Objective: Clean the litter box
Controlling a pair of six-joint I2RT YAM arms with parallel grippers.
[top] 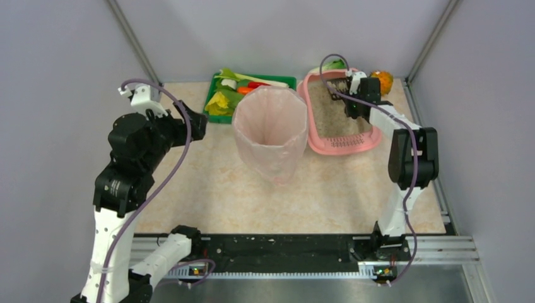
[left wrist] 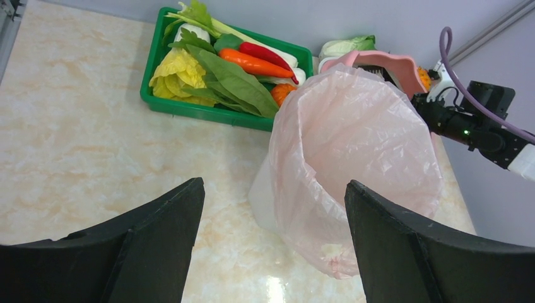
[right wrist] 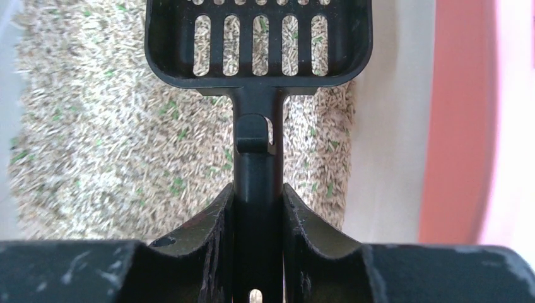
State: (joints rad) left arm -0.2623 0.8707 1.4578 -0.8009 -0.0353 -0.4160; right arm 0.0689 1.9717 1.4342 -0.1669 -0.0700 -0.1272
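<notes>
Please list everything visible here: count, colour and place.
litter box: one, pink, far right of the table
litter: beige, inside the litter box
scoop: one, black, slotted, over the litter
bin: one, lined with a pink bag, table centre
tray: one, green, far side, behind the bin
vegetables: several, green, yellow, red, orange, in the tray
leafy vegetable: one, pale green, behind the litter box
round item: one, orange, far right corner
table: one, beige marble pattern
left fingers: two, black, open, facing the bin
right fingers: two, black, shut on the scoop handle
</notes>
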